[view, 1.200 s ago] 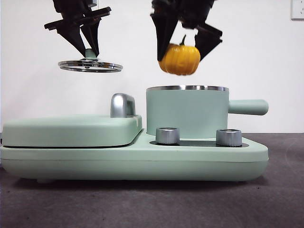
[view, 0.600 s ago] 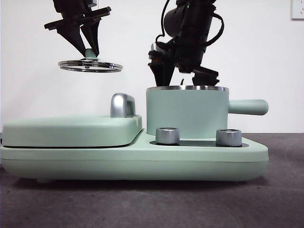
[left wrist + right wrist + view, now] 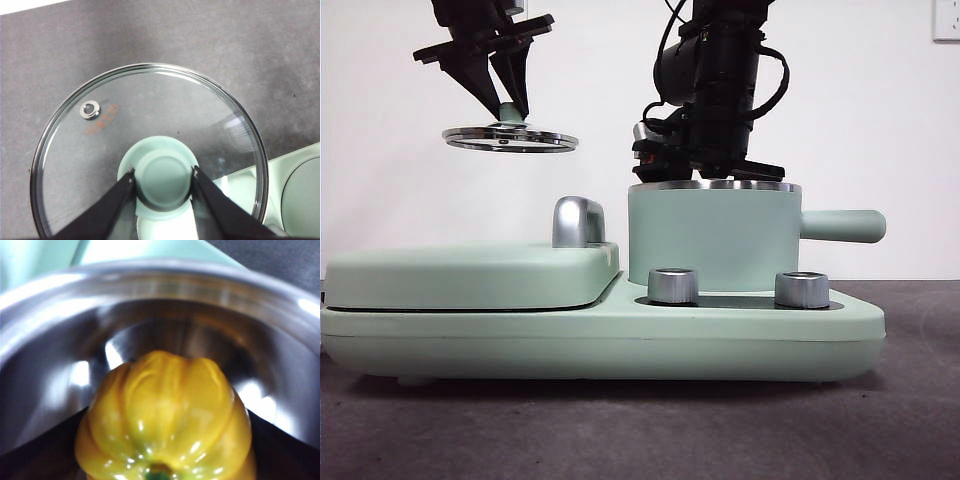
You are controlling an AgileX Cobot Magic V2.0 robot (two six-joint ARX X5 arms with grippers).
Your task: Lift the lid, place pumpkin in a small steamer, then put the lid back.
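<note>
Two grippers are engaged: the right gripper [image 3: 710,172], lowered within the last second, is now sunk into the small steamer [image 3: 713,235], its fingers closed on the pumpkin [image 3: 165,415] inside the steel bowl, so release appears next. The left gripper [image 3: 163,176] is held high beside it, fingers clamped on the lid [image 3: 510,137] by its knob.
</note>
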